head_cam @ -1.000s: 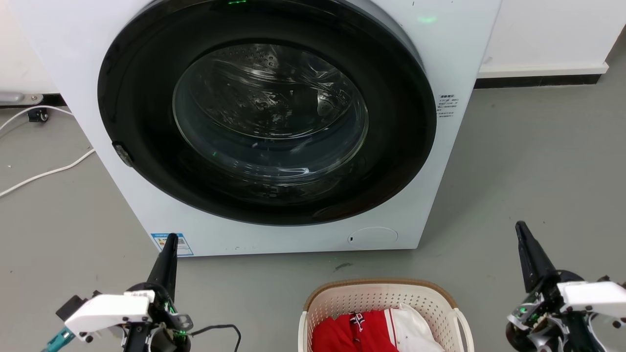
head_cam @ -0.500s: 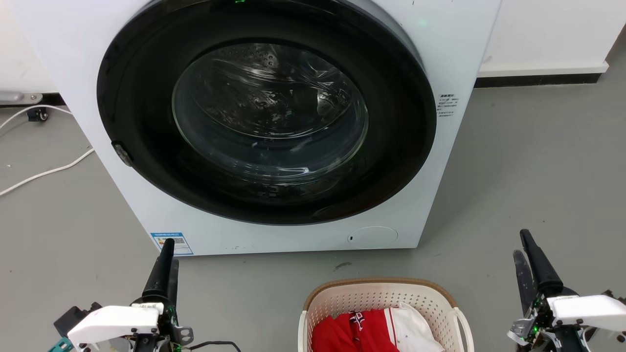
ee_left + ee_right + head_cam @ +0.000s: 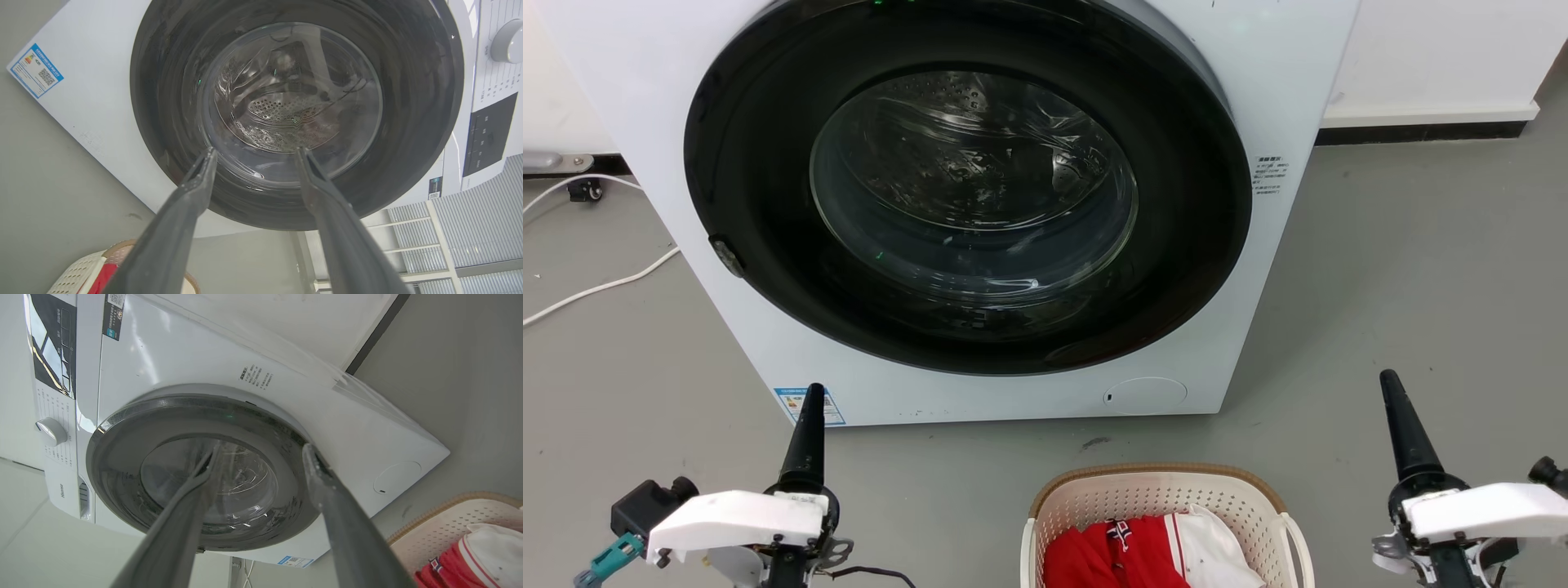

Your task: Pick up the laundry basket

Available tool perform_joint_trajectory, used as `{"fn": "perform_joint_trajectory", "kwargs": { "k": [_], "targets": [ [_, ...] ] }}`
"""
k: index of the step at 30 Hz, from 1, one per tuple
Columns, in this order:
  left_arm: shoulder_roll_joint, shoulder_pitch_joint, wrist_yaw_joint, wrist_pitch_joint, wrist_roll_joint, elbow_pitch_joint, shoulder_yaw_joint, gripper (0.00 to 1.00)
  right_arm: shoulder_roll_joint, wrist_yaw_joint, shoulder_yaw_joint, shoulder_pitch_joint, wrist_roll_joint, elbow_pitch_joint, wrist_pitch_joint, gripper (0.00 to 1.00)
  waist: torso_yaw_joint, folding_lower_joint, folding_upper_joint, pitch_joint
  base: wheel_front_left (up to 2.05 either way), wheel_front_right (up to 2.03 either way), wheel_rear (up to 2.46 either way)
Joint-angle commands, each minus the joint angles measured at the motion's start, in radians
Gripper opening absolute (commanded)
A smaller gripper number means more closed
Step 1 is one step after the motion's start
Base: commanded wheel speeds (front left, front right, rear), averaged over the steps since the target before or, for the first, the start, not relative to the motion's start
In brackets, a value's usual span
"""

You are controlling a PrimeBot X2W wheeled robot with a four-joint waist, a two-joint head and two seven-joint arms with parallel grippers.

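Basket position: the laundry basket [image 3: 1143, 498] is seen at the bottom centre of the head frame, cut by the lower edge. It stands on the grey floor [image 3: 1421, 286], near the foot of the washing machine [image 3: 1258, 82] but apart from it.
Basket contents: a red garment [image 3: 1111, 555] and a white garment [image 3: 1209, 547] are heaped inside, so the load is judged light and soft.
Basket handles: a loop handle [image 3: 1297, 539] is seen on the frame's right side, and a matching one is partly seen on the left. A lift from both sides is thus invited.
Left tool: the left tool [image 3: 813, 396] is held at the lower left of the head frame, well apart from the basket and pointed toward the machine. Its fingers are shown spread wide in the left wrist view, with nothing between them.
Right tool: the right tool [image 3: 1390, 384] is held at the lower right, likewise spread wide, empty and clear of the basket.
Reason for posture: the basket is flanked by the two tools, one to each side, which is judged a ready stance for a two-sided grasp.
Machine door: the round door [image 3: 964, 188] is shut and is not involved.
Step in hand: no contact has been made, so the basket is not yet lifted.
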Motion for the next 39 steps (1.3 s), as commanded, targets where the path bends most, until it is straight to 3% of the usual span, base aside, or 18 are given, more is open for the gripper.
{"fn": "perform_joint_trajectory", "kwargs": {
  "k": [1,13,39],
  "targets": [
    [0.004,-0.004,0.008,-0.011,0.045,-0.026,-0.006,1.00,-0.002,0.000,0.010,-0.007,-0.060,-0.031,-0.012,1.00,0.001,0.0000,0.0000,0.000,0.00,0.00,0.00],
    [0.004,0.013,0.029,-0.056,0.253,-0.056,-0.040,1.00,-0.003,0.000,0.041,0.022,-0.336,-0.074,-0.057,1.00,0.002,0.0000,0.0000,-0.002,0.00,0.00,0.00],
    [0.005,0.032,0.056,-0.138,0.609,-0.072,-0.099,1.00,-0.004,0.000,0.059,0.060,-0.689,-0.125,-0.139,1.00,0.004,0.0000,0.0000,-0.002,0.00,0.00,0.00]
  ]
}}
